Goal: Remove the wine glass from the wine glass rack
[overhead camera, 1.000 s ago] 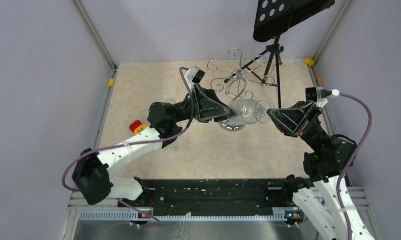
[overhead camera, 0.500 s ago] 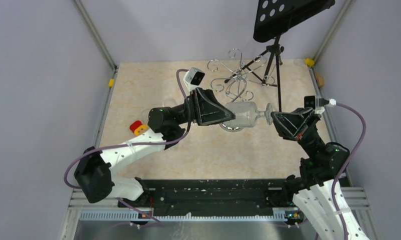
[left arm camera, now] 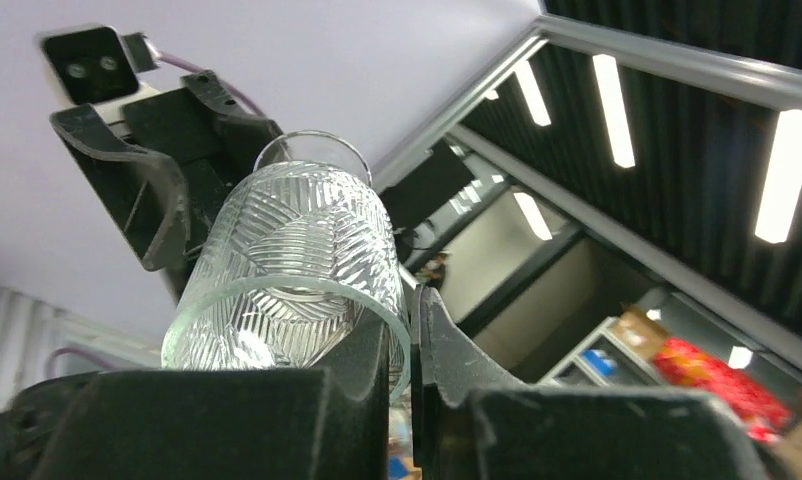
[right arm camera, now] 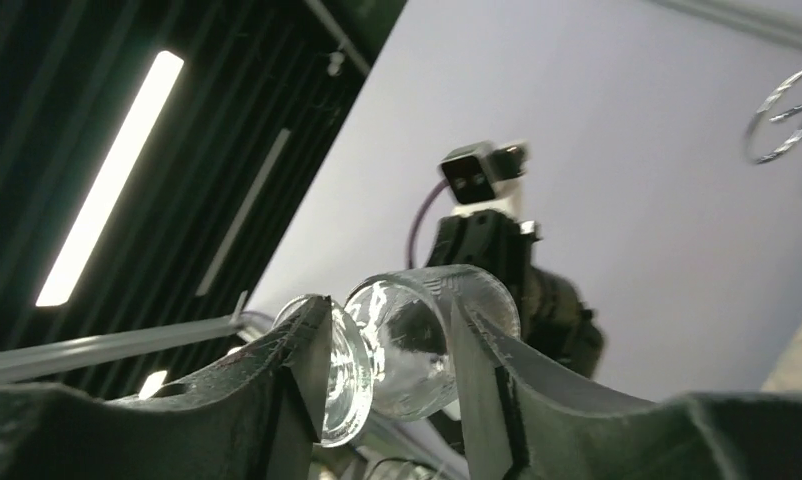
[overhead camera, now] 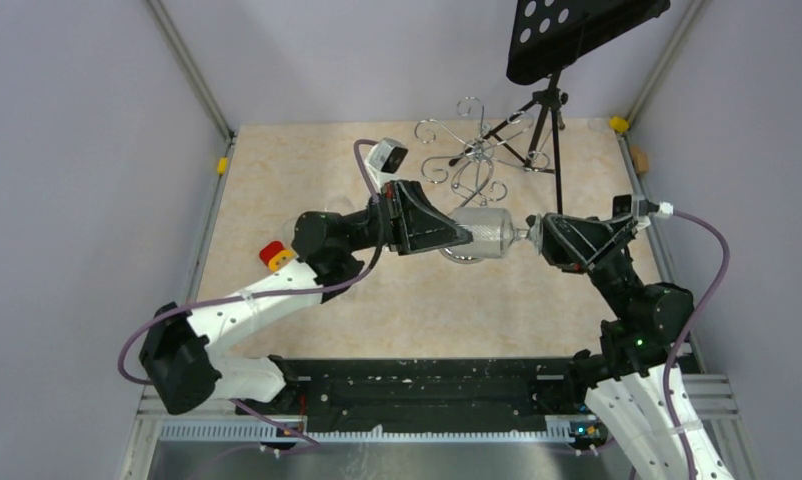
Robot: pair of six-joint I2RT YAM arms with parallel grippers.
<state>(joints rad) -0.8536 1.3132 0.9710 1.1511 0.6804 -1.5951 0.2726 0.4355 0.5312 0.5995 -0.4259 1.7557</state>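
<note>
I have the clear, cut-patterned wine glass (overhead camera: 487,232) lying on its side in mid-air, at 6 o'clock from the scroll arms of the shiny silver wire rack (overhead camera: 457,160) and apparently clear of them. The left gripper (left arm camera: 405,330) is pinched tight on the bowl's rim. The right gripper (right arm camera: 387,312) stands partly open, straddling the foot and not visibly clamping it. I judge this a handover: the right should open and draw clear of the foot while the left keeps hold.
</note>
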